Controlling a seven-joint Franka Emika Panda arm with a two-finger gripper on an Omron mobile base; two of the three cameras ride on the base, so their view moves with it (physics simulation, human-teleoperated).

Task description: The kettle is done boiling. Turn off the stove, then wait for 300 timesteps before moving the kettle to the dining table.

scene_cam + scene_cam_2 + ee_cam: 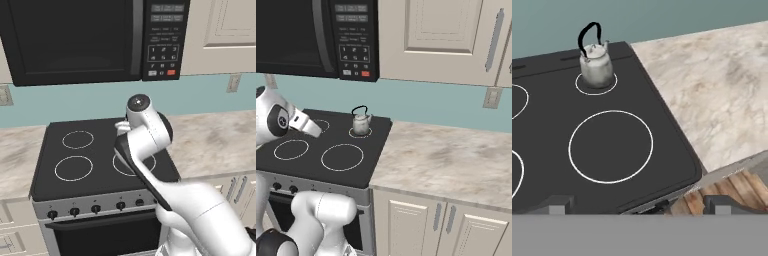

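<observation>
Small silver-grey metal kettle [596, 67] with black arched handle is seen upright on the black glass stove's [557, 115] rear-right burner ring, upper left of hand view. Pincer [639, 204] is spread wide, empty, above the stove's front edge.

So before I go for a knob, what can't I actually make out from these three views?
- Knobs, left base view: too small to read their positions, and the arm covers the panel's right end.
- Kettle: hidden behind the arm in the left base view.
- Stove front panel, hand view: cut off by the bottom edge.
- Burner state: no ring looks lit anywhere.
</observation>
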